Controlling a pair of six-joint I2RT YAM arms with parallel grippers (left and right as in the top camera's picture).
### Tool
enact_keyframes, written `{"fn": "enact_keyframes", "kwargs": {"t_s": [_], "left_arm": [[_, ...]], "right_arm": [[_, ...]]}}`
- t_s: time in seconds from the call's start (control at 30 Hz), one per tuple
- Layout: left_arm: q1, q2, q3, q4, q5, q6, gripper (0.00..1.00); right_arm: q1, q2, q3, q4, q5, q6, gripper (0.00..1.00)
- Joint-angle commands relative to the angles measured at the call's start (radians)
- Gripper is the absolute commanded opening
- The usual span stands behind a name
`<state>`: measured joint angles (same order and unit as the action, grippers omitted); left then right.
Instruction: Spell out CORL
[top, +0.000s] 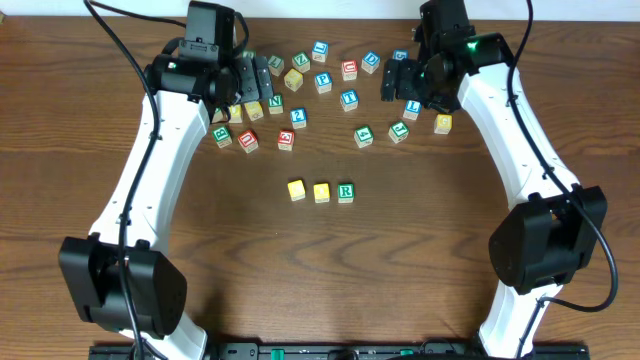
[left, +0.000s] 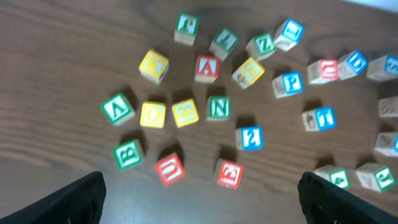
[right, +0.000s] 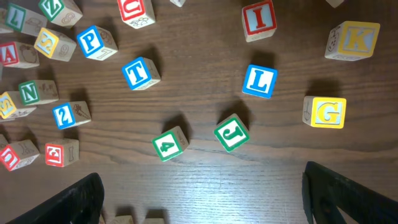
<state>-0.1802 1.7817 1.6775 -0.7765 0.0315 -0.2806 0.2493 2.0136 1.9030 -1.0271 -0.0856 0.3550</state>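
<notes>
Overhead only: a row of three mid-tabletop (top: 320, 280), first yellow cube (top: 296, 189), second yellow cube (top: 321, 192), R cube (top: 345, 192). They are close-set, and it is unclear whether they touch. The letters on the yellow tops are unreadable.

The left wrist view does not show the row. In the right wrist view, slivers of blocks are cut off at the bottom edge, but they can't be identified.

L cube (right: 260, 81) is well apart from the row, in the loose scatter at the far side. It is crisp in the right wrist view, with the I cube (right: 259, 18) above it, the J cube (right: 232, 133) at lower left and the G cube (right: 326, 112) beside it. Overhead, it is small and crowded by the right arm.

The left wrist view is blurred. A cube (left: 207, 67) and N cube (left: 218, 107) are still legible.

Left tool (left: 200, 186): spread wide, nothing held, fingers clipped at the frame corners. Right tool (right: 202, 183): the same, wide apart and empty.
</notes>
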Motion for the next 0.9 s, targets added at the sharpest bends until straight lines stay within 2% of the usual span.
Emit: {"fn": "enact_keyframes", "kwargs": {"t_s": [0.0, 0.23, 0.67, 0.8, 0.87], "left_arm": [[-0.025, 0.05, -0.006, 0.031, 0.006, 0.017, 0.97], [-0.061, 0.11, -0.006, 0.036, 0.006, 0.017, 0.97], [-0.063, 0.115, -0.006, 0.026, 0.005, 0.017, 0.97], [-0.063, 0.115, -0.006, 0.022, 0.005, 0.017, 0.97], [-0.063, 0.115, -0.006, 0.023, 0.005, 0.018, 0.98]], "right_arm": [[0.01, 0.002, 0.019, 0.002, 0.005, -0.008, 0.97], [0.01, 0.002, 0.019, -0.002, 0.005, -0.008, 0.97], [0.007, 0.002, 0.019, -0.015, 0.006, -0.008, 0.97], [0.006, 0.001, 0.019, -0.014, 0.013, -0.007, 0.95], [0.006, 0.002, 0.019, -0.013, 0.055, 0.041, 0.92]]}}
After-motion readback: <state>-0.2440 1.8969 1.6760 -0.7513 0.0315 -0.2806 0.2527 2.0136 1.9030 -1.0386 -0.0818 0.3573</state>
